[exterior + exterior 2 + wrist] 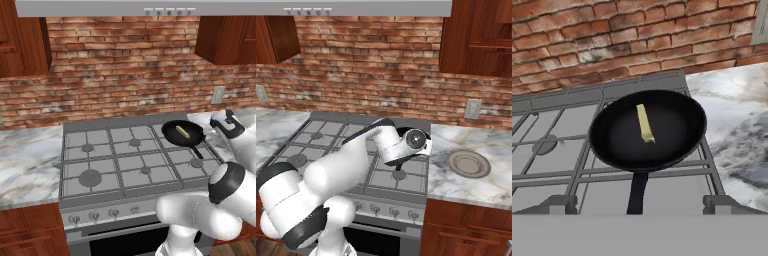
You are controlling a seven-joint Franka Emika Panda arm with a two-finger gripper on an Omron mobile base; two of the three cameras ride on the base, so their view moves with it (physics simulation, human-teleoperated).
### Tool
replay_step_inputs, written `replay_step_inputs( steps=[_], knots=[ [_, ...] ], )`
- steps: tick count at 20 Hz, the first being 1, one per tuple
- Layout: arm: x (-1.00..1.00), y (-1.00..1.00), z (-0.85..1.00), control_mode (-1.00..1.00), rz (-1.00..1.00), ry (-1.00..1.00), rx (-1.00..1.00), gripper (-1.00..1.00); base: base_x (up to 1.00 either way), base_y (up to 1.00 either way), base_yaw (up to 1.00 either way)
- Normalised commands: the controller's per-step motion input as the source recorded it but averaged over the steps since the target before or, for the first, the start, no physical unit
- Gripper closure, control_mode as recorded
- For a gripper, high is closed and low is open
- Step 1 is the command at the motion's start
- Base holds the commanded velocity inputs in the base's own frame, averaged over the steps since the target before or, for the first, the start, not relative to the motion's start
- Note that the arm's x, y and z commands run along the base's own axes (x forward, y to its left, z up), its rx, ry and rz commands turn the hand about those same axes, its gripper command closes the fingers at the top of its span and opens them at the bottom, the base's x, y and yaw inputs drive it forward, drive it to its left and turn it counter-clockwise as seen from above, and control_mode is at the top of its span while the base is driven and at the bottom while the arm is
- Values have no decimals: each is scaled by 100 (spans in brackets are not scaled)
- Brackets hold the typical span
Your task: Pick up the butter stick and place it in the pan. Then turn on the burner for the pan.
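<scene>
The butter stick (644, 123) lies loose on the floor of the pan (677, 125), just left of centre, pointing from about five o'clock up to eleven. The pan sits on the stove (557, 125) grate, its handle toward six o'clock. The gripper (639, 204) hangs over that handle, jaws spread wide, holding nothing. Marble counter (737, 115) lies at three o'clock.

A home kitchen: gas stove (135, 160) with knobs (94, 215) at 6 o'clock, brick wall (125, 65) at 12, marble counter (476, 150), wood cabinets (476, 35).
</scene>
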Motion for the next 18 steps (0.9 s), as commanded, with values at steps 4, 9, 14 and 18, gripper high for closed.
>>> replay_step_inputs(
  steps=[4, 9, 14, 18],
  knots=[
    [-56, -1, -3, -100, 0, -20, 0, -100, 0, 0, 0],
    [-54, 0, -5, -100, 0, -18, 0, -100, 0, 0, 0],
    [-49, -1, -7, -100, 0, -15, 0, -100, 0, 0, 0],
    [-43, 0, -9, -100, 0, -13, 0, -100, 0, 0, 0]
  ],
)
